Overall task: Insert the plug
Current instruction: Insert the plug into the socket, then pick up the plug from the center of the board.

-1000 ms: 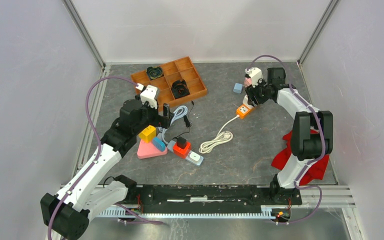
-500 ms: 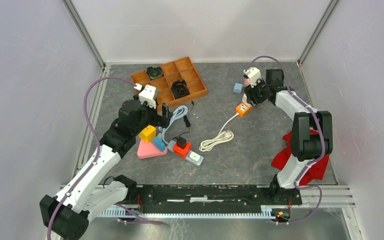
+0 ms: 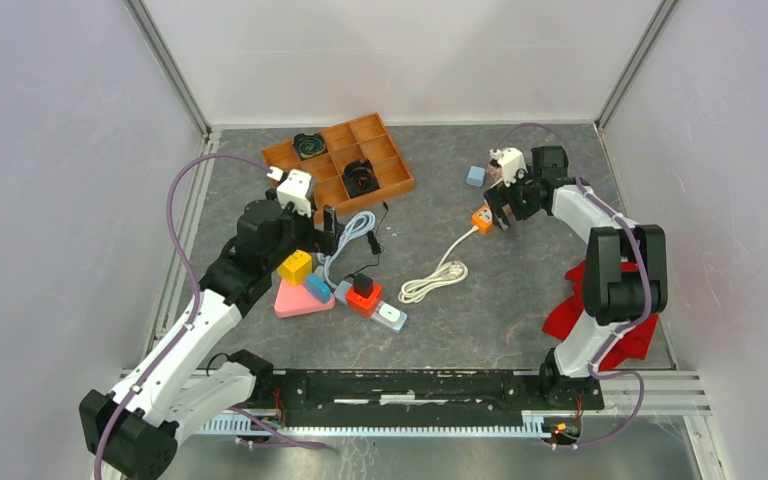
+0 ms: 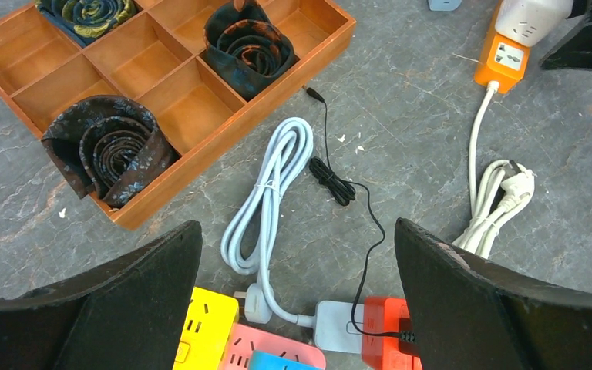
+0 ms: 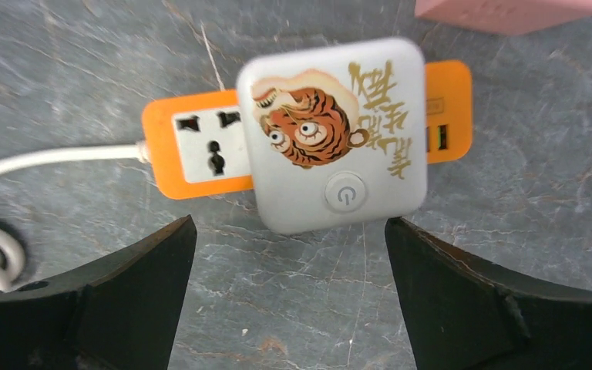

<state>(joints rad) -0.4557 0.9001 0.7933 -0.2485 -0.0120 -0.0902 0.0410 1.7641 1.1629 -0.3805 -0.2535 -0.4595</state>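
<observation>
Grey marbled table top (image 3: 520, 300) sitting inside a plain white enclosure.
Table top is showing a dark grey stone pattern with pale veins, staying matte under soft, even light with faint shadows. Left wall (image 3: 60, 200), back wall (image 3: 400, 50) and right wall (image 3: 730, 200) are standing blank and white. Silver left post (image 3: 167, 65) and right post (image 3: 639, 60) are running up the back corners. Black rail (image 3: 410, 385) is lying across the near edge.

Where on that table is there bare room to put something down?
Bare stone lies between the coiled white cord and the red cloth, and at the back between the wooden tray and the small blue block. Around the left gripper it's crowded with coloured blocks and cables.
</observation>
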